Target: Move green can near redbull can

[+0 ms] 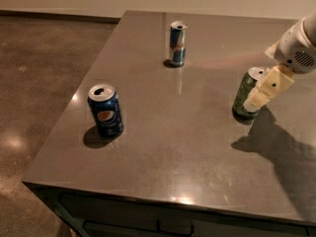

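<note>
The green can stands upright at the right side of the grey table. My gripper comes in from the upper right and is at the can. It is open, and its cream near finger lies across the can's front right side. The other finger is in view beyond the can. The slim blue-and-silver redbull can stands upright at the far middle of the table, well to the left of and beyond the green can.
A dark blue Pepsi can stands near the table's left front edge. The table's left and front edges drop to a brown floor. The white arm body hangs over the right side.
</note>
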Motion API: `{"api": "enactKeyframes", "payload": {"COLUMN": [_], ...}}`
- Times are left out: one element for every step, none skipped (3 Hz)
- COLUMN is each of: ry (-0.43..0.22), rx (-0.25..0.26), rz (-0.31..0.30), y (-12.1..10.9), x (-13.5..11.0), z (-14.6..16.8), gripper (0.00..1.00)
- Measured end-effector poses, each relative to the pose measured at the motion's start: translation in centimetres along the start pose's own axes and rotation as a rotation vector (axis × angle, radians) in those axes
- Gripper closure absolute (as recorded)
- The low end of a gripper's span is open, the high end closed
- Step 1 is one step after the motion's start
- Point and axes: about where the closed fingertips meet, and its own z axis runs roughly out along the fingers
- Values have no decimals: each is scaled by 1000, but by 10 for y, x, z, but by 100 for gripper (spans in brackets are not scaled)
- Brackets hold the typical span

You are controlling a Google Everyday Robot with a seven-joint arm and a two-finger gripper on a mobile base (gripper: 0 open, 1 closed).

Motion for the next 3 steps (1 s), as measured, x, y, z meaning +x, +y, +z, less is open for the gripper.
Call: {"api": "enactKeyframes", "payload": {"ry": [-43,-71,-75], "rx": [-17,-33,-49], "rz": [18,27,12], "y": [-7,-11,-10], "x": [1,5,5], "z": [7,11,15], "gripper": [0,1,29]}}
